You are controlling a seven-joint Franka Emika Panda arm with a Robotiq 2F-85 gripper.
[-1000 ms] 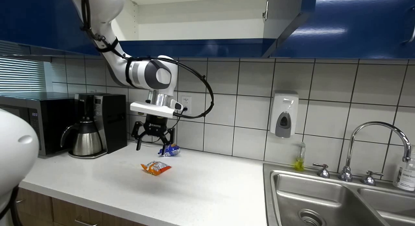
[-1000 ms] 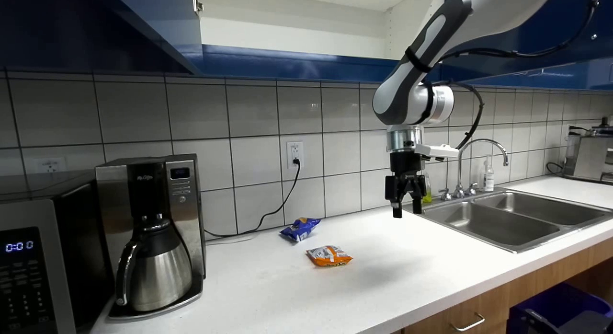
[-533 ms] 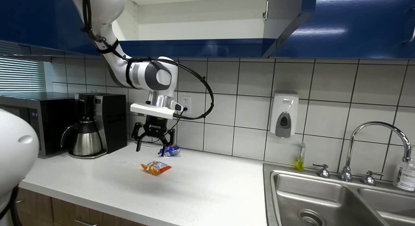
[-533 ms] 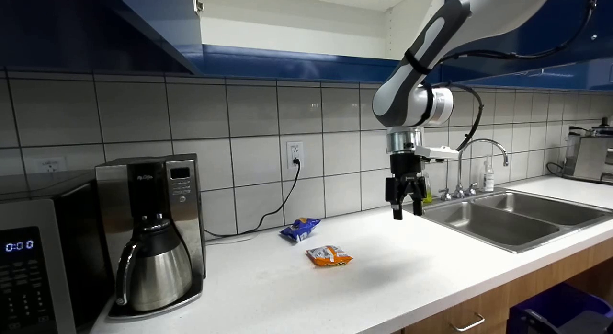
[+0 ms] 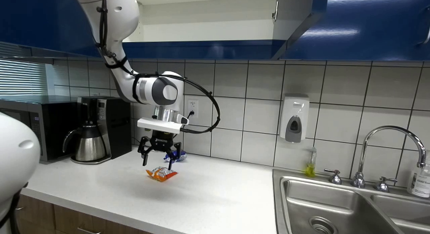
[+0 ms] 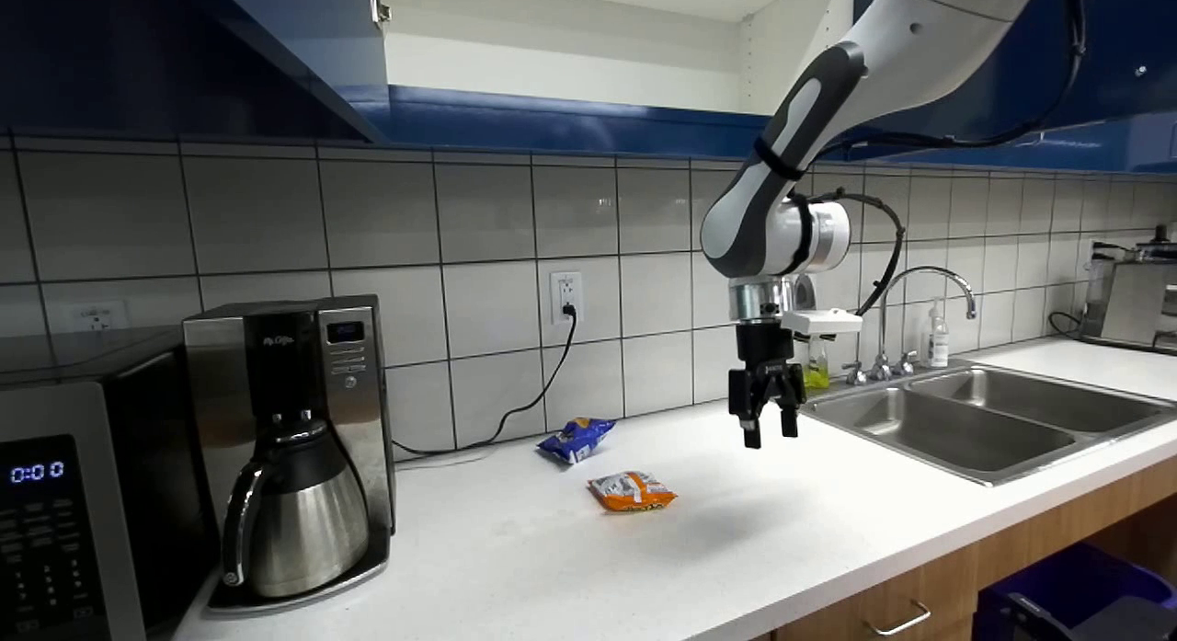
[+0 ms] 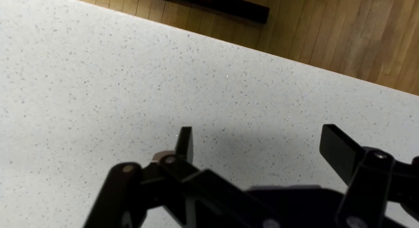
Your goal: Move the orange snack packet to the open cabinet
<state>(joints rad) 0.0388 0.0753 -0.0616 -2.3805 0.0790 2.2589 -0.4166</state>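
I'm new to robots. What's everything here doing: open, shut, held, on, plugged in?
Robot gripper: open, holding nothing
Orange snack packet: lying on the countertop, not held
Blue upper cabinet: open, door swung outward
Small blue packet: lying on the countertop
Thermal carafe: seated in the coffee maker
Microwave: powered, reading 0:00
Power cord: plugged into the wall outlet
Faucet: no water visibly running
Wooden drawer: shut

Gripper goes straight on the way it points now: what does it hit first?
Pointing down and open, the gripper would probably meet the white countertop first. The orange snack packet looks off to one side in an exterior view, though depth is hard to judge.
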